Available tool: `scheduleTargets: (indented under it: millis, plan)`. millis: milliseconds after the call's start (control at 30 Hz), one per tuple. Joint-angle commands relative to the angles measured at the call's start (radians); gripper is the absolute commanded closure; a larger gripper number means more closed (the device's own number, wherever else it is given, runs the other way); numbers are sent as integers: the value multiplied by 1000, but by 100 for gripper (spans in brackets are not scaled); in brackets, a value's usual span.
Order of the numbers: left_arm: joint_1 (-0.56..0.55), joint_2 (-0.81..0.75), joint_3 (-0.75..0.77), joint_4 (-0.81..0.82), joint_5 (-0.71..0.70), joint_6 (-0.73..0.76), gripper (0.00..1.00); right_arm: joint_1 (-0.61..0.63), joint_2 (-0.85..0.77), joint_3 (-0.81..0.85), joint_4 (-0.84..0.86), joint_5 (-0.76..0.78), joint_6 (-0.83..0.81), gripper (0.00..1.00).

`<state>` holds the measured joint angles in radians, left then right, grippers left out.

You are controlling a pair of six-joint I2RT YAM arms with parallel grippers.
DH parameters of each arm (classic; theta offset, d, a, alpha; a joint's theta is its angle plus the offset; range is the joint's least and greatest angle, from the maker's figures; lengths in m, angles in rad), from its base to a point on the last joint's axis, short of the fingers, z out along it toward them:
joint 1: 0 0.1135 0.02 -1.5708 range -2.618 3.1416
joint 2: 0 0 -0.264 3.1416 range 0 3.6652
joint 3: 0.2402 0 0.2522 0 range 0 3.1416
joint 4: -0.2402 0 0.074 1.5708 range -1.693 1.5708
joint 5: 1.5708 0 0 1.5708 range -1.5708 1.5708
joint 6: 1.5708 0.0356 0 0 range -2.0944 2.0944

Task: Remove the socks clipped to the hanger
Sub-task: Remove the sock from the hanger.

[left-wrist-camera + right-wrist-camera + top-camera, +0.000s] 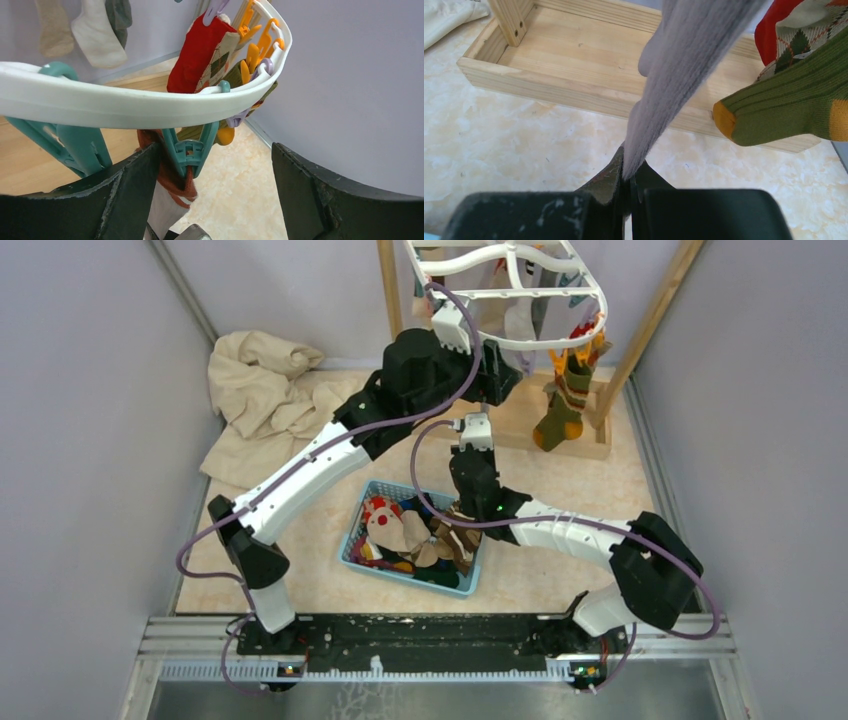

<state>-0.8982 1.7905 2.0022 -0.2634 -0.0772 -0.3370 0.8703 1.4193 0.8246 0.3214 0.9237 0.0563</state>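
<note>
Under the hanger (125, 107) rim, held left gripper (215, 180) wide about a teal clip (189, 150); pinched grey sock (684, 65) in right gripper (626, 187).

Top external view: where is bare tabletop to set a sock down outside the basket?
Bare: between the wooden rack base and the right arm; also between the basket and the front rail. Crowded: under the hanger, where arms and hanging socks meet.

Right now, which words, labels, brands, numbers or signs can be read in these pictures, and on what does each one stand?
No text can be read in any view.
The hanger, teal clip, grey sock, green sock and blue basket bear no lettering.
Pale marks on the black rail are too small to tell.
</note>
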Motion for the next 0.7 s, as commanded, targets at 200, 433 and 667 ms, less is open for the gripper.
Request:
scheduleTargets:
  millis: [200, 433, 667]
  plan:
    - [-12, 35, 118, 4, -58, 105, 20, 12, 11, 42, 29, 18, 13, 100]
    - [-11, 41, 112, 12, -60, 157, 25, 12, 11, 45, 28, 17, 10, 100]
    - [-11, 25, 61, 24, -55, 213, 26, 12, 9, 47, 30, 20, 1, 100]
